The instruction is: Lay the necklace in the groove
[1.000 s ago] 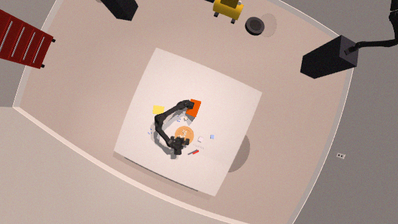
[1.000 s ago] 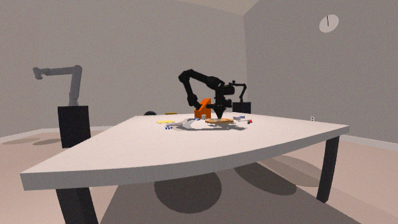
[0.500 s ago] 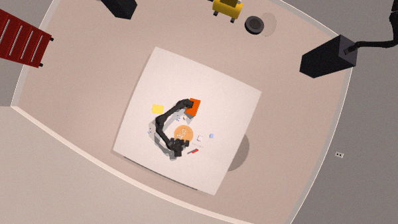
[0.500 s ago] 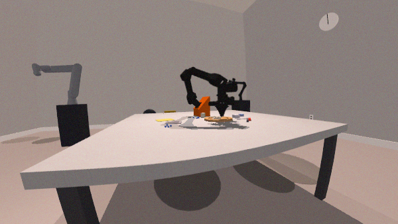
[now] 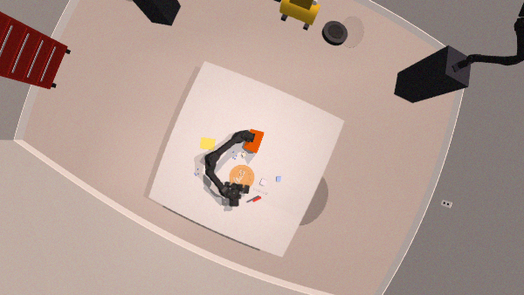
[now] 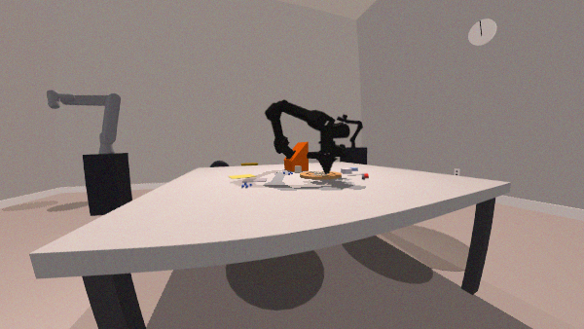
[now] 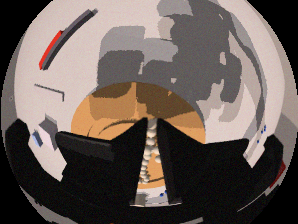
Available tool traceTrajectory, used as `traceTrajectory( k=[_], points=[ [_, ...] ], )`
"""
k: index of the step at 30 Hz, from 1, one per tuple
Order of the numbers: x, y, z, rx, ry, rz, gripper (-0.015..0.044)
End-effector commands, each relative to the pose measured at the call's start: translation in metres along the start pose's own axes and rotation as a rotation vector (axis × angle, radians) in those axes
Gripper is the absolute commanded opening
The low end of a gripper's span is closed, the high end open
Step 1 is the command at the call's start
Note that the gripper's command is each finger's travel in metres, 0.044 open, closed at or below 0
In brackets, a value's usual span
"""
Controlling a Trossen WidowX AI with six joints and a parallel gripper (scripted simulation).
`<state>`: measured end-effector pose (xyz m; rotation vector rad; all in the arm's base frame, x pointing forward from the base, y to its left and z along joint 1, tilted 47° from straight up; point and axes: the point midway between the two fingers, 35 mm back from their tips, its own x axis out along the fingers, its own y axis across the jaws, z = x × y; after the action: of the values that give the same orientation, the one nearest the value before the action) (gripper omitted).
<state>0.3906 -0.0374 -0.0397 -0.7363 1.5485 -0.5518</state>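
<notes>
The round orange bead board [image 5: 250,172] [image 6: 306,176] [image 7: 82,120] lies on the table. A dark curved groove line shows on it in the wrist view. The pearl bead necklace [image 5: 238,175] [image 7: 151,134] lies bunched over the board, its beads in an uneven cluster. My gripper [image 6: 327,172] [image 7: 152,121] points down, low over the board, nearly closed on a bead of the necklace at its tips. More beads show behind the tips, between the fingers. The fingers hide part of the groove and of the necklace, so I cannot tell which beads sit in the groove.
A red and grey tool [image 5: 254,199] [image 7: 55,47] and a pale cube [image 5: 263,181] [image 7: 48,132] lie beside the board, with a blue cube [image 5: 279,179] farther out. An orange wedge block [image 5: 256,140] [image 6: 303,158], a yellow pad [image 5: 208,143] [image 6: 241,176] and small blue pieces are also on the table.
</notes>
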Motion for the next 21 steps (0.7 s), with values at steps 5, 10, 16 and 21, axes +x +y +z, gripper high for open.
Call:
traceTrajectory(
  k=[5,10,16,21],
  points=[
    [0.002,0.0,0.0,-0.001,0.0,0.001,0.0026],
    [0.002,0.0,0.0,-0.001,0.0,0.001,0.0157],
    [0.002,0.0,0.0,-0.001,0.0,0.001,0.0315],
    [-0.009,0.0,-0.002,-0.004,0.005,-0.001,0.044]
  ],
)
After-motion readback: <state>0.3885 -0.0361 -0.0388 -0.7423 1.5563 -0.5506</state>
